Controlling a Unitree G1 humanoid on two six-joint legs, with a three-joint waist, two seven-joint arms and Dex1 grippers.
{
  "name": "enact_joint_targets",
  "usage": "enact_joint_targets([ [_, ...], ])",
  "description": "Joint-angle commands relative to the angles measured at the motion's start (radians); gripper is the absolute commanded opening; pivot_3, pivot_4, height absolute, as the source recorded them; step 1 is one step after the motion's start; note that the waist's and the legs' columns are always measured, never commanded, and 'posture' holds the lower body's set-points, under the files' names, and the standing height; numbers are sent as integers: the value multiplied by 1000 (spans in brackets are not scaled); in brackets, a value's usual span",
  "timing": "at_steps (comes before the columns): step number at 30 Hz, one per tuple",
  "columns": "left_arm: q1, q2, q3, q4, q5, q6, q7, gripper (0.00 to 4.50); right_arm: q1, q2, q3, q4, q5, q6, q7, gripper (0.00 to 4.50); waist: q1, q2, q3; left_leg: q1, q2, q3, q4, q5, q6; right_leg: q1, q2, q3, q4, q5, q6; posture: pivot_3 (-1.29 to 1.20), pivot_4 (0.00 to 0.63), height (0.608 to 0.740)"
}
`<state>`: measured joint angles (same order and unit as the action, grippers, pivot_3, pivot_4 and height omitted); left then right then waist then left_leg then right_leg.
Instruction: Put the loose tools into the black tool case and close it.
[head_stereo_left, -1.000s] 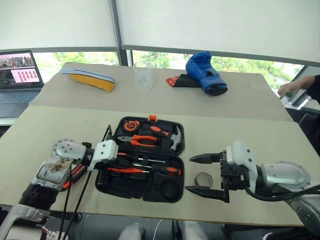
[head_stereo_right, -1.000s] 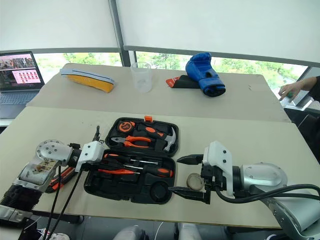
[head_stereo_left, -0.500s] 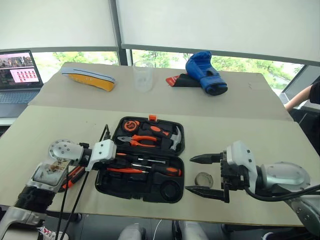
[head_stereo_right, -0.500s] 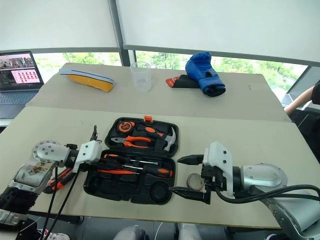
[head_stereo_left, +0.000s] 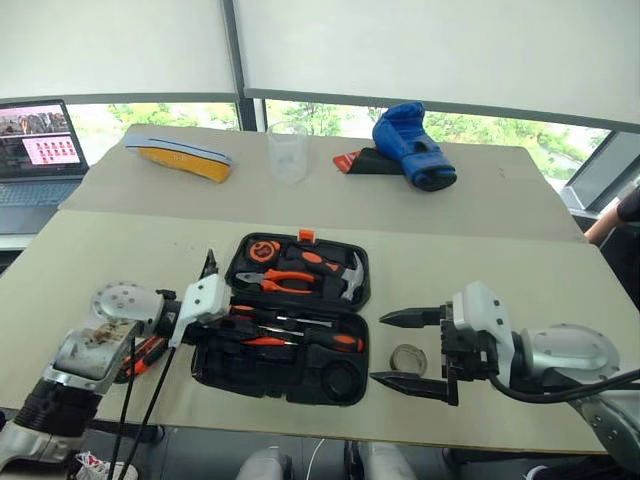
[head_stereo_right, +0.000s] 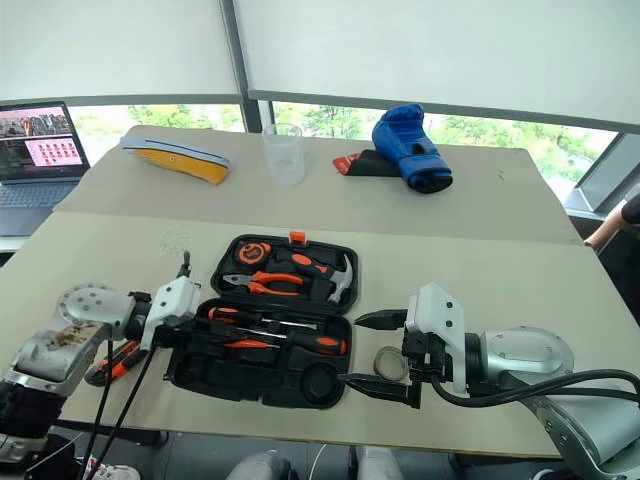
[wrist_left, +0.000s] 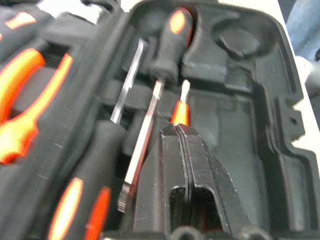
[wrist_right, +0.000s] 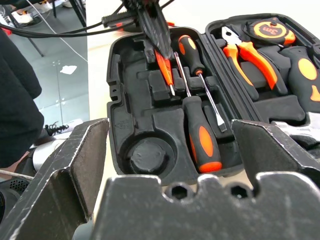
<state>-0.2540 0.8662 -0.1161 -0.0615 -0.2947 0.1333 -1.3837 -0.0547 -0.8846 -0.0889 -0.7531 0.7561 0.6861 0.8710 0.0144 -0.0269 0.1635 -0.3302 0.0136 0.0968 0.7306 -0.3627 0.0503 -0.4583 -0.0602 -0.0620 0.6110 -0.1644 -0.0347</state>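
My left gripper (wrist_left: 176, 131) is closed, its fingertips pinching the butt of the tester (wrist_right: 165, 71), which lies partly in its slot of the case (head_stereo_left: 262, 378), beside the two screwdrivers (wrist_right: 202, 137); I judge I am taking it out. My right gripper (head_stereo_left: 408, 349) stands wide open and empty around the tape roll (head_stereo_left: 407, 357), which lies on the table (head_stereo_left: 480, 280) at the case's 3 o'clock, ready for pickup. The knife (head_stereo_left: 148, 349) lies at the case's 9 o'clock. Against the earlier frame, my left hand has drawn back slightly; my right is unmoved.
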Motion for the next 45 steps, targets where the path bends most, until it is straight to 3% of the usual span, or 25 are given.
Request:
enact_joint_targets([
  [1, 28, 37, 3, 60, 58, -96, -15, 38, 2, 3, -16, -14, -1, -21, -3, 4500, 0, 0, 0, 0, 0, 0, 0, 0, 0, 0, 0, 0, 0, 0, 0, 0, 150, 738],
  [7, 11, 45, 34, 139, 38, -117, -2, 38, 9, 6, -12, -17, -2, -22, -6, 4500, -3, 1, 0, 2, 1, 0, 0, 0, 0, 0, 0, 0, 1, 0, 0, 0, 150, 738],
  [13, -46, 40, 77, -11, -125, 135, 17, 38, 2, 9, -3, -10, -9, -26, -2, 4500, -2, 0, 0, 2, 1, 0, -1, 0, 0, 0, 0, 0, 2, -2, 4, 0, 150, 738],
  [17, -95, 8, 77, -23, -145, 220, 60, 38, -3, 11, 1, -4, -13, -28, 2, 4500, 2, 0, 0, 2, 1, -1, 0, 1, -1, 1, 0, 0, 2, -2, 5, 0, 150, 738],
  [23, -89, -17, 26, 33, -75, 172, 57, 38, -6, 15, 5, -5, -16, -27, 0, 4500, -4, 0, 0, 1, 1, 0, 0, 1, -1, 0, 1, 0, 0, 1, -1, 0, 150, 738],
  [38, 44, 47, 32, 99, 15, -16, 19, 38, 18, 20, -2, -12, -23, -27, -7, 4500, -2, 1, -1, 1, 1, 0, -1, 0, -1, 0, -1, -1, 0, -3, 5, 0, 150, 738],
  [45, -59, 15, 90, 18, -94, 148, 66, 38, 13, 15, -1, -2, -25, -27, 4, 4500, 6, 1, 0, 1, 1, -2, -1, 0, 4, 0, 0, -1, 2, -1, 5, 0, 150, 738],
])
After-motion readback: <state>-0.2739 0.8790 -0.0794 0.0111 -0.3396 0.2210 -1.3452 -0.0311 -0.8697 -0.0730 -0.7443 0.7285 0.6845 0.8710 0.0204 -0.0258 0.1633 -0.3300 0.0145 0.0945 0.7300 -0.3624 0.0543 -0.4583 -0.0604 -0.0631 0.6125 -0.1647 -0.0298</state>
